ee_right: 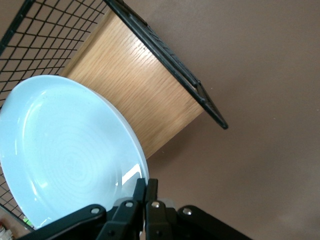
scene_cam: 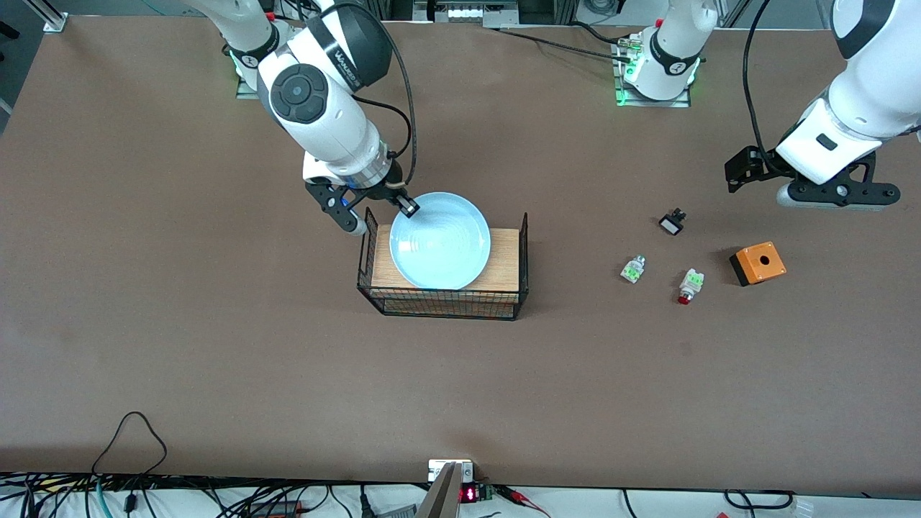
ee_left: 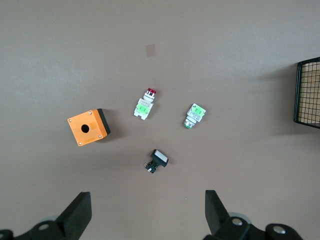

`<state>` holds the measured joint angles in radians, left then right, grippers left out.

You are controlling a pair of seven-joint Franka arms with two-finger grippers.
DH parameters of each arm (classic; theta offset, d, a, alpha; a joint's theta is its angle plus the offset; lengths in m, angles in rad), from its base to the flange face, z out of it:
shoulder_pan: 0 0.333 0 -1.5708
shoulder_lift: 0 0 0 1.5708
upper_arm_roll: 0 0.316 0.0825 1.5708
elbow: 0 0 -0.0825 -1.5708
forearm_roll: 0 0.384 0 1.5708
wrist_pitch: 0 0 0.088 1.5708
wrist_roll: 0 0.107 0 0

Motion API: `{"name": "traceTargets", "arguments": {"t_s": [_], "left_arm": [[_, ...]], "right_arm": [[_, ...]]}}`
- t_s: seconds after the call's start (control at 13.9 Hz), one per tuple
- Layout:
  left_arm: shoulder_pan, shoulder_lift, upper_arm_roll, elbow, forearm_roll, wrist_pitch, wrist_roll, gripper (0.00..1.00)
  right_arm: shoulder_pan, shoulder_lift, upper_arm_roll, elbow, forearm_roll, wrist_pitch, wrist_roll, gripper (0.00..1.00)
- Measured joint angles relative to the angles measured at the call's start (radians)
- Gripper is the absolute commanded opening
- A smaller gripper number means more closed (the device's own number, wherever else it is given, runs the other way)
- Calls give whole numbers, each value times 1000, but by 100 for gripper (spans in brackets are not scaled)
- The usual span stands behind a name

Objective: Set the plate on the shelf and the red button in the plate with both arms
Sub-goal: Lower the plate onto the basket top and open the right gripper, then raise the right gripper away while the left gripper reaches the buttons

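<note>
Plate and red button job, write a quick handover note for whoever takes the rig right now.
Right gripper: shut on the plate rim, plate over the wire basket.
Left gripper: open, holding nothing, over the small parts at its end of the table.
Red button: on the table, untouched, between the orange box and the green-topped switch.
Done: plate carried to the basket.
Left: release plate; pick and place button.

White lettering runs along the dark grey band of the right arm's (scene_cam: 338, 43) upper joint cover in the upper left of the front view, too small to make out. A small black display (scene_cam: 468, 495) at the bottom centre shows red digits, unreadable.
</note>
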<state>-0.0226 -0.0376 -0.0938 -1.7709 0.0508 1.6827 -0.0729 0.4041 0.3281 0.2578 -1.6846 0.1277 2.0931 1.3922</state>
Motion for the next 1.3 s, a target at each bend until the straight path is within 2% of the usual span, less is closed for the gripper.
{"name": "traceTargets", "arguments": {"t_s": [0.29, 0.36, 0.51, 0.87, 1.08, 1.3], "left_arm": [[0, 1, 2, 0, 0, 0, 0, 100], [0, 1, 3, 0, 0, 0, 0, 100], [1, 1, 5, 0, 0, 0, 0, 100], [17, 7, 9, 0, 0, -4, 0, 100], [30, 12, 12, 0, 0, -19, 0, 100], [35, 57, 12, -1, 0, -49, 2, 100]], "right_arm": [[8, 34, 0, 0, -40, 18, 0, 0], [8, 37, -1, 0, -45, 18, -3, 13], [8, 39, -9, 0, -47, 19, -10, 100], [6, 11, -33, 28, -47, -17, -5, 100], [5, -61, -36, 63, -47, -116, -4, 100], [-21, -106, -54, 163, -49, -283, -25, 100]]}}
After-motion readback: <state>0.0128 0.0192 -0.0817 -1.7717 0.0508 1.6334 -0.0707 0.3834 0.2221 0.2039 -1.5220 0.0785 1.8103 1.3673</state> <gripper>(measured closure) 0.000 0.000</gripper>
